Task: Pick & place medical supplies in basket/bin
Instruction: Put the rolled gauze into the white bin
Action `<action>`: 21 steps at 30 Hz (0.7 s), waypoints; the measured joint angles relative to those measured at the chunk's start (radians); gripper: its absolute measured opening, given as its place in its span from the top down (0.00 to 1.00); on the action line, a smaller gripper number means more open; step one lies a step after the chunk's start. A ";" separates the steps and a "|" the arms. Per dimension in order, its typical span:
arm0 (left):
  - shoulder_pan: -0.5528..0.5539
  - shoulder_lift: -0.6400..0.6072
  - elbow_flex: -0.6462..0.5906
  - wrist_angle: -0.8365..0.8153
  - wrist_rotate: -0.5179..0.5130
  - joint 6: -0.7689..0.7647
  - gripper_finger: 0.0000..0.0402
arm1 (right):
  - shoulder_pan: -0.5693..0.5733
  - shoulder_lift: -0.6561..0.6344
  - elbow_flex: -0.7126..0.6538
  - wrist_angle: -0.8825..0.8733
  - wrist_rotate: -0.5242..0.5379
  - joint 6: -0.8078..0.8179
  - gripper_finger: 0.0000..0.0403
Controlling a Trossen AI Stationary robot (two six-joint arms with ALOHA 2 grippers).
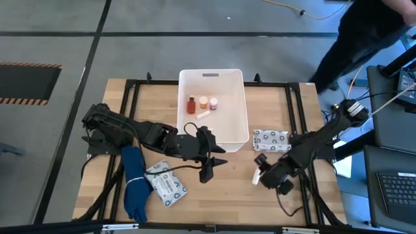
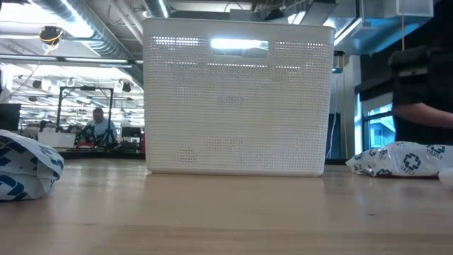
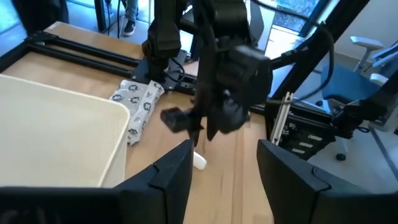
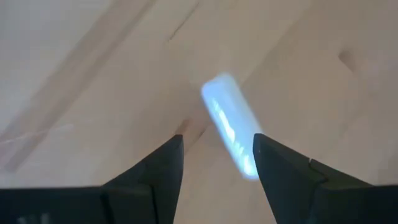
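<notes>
The white bin point(image 1: 242, 123) stands at the table's middle, far side. It holds a red bottle point(image 1: 192, 104), two small vials point(image 1: 203, 102) and a short white cylinder point(image 1: 203, 114). My right gripper point(image 1: 260, 170) is open above another white cylinder point(image 4: 227, 124) lying flat on the table. Its fingers stand on either side of that cylinder, one end of which is just beside a finger. My left gripper point(image 1: 208, 168) is open and empty, just off the bin's near wall. One soft packet point(image 1: 270, 140) lies right of the bin, and another point(image 1: 166, 184) lies near the table's left front.
A blue glove point(image 1: 134, 183) lies beside the left packet, under my left arm. A black frame point(image 1: 130, 88) borders the table. A person in dark clothes point(image 1: 364, 39) stands beyond the far right corner. Bare wood point(image 1: 234, 195) shows between the two grippers toward the near edge.
</notes>
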 joint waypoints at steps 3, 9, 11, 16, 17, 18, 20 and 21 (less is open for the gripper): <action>0.000 0.000 0.000 -0.012 0.000 -0.008 0.58 | -0.025 0.064 0.000 0.044 0.000 -0.033 0.52; -0.004 0.000 0.000 -0.023 0.001 -0.019 0.58 | -0.058 0.162 0.000 0.064 0.002 -0.074 0.52; -0.004 0.000 0.000 -0.026 0.002 -0.019 0.58 | -0.063 0.191 0.000 0.069 0.002 -0.084 0.52; -0.004 0.000 0.000 -0.059 0.002 -0.025 0.58 | -0.065 0.239 0.005 0.075 -0.002 -0.054 0.53; -0.005 0.000 0.000 -0.065 0.002 -0.032 0.58 | -0.065 0.240 0.005 0.074 -0.002 -0.042 0.54; -0.005 0.000 0.000 -0.071 0.002 -0.039 0.58 | -0.065 0.240 0.005 0.073 -0.003 -0.027 0.55; -0.005 0.000 0.000 -0.080 0.002 -0.042 0.58 | -0.065 0.232 0.004 0.071 -0.005 -0.001 0.59; -0.005 0.000 0.000 -0.082 0.003 -0.042 0.58 | -0.065 0.225 0.003 0.071 -0.005 0.009 0.62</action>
